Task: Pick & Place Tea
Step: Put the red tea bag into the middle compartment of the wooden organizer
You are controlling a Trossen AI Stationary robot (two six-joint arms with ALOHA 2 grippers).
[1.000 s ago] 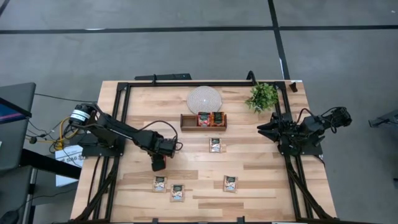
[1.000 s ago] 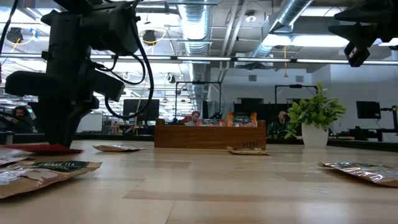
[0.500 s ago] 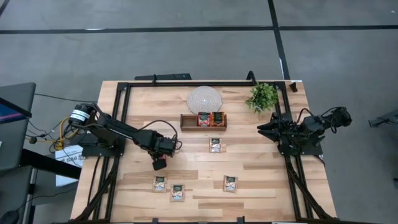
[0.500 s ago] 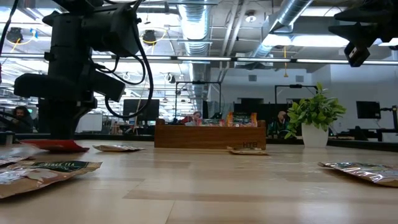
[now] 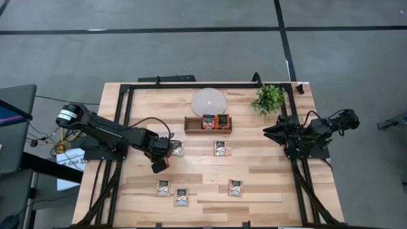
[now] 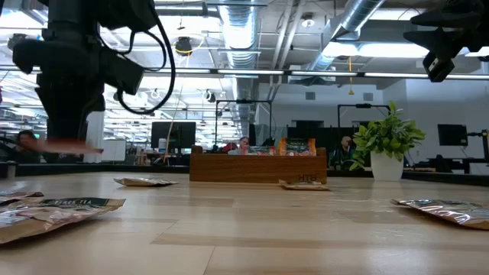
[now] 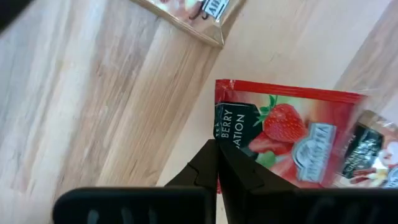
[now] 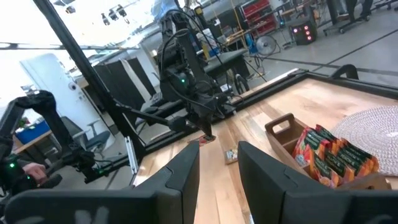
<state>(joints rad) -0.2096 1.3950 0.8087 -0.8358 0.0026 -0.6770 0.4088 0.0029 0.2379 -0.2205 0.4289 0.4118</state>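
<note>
My left gripper point(image 5: 159, 165) hangs over the table's left half, shut on a red tea sachet point(image 7: 286, 143) with a strawberry print. The low view shows that sachet point(image 6: 69, 143) in the air. Pale sachets lie flat on the wood: one beside the left gripper point(image 5: 177, 150), one mid-table point(image 5: 220, 148), three near the front edge point(image 5: 164, 187) point(image 5: 182, 196) point(image 5: 236, 187). Two stacks of red and orange sachets stand in the brown wooden tray point(image 5: 191, 124). My right gripper point(image 8: 217, 174) waits open and level at the table's right side point(image 5: 270, 131). My left gripper pinches the red sachet between its two fingers at one edge point(image 7: 219, 134), about midway along it. The fingers come from above, pointing down. The sachet is lifted clear of the table and sticks out sideways from the fingertips, roughly level.
A round woven mat point(image 5: 209, 100) and a small potted plant point(image 5: 268, 98) sit at the far side behind the tray. A black frame point(image 5: 191, 85) runs round the tabletop. Bare wood lies between the tray and the front sachets.
My left gripper has risen straight up with the red sachet, which lay flat on the table a second ago and now hangs clear of it. As the arm drew back, the pale sachet beside it came into view.
</note>
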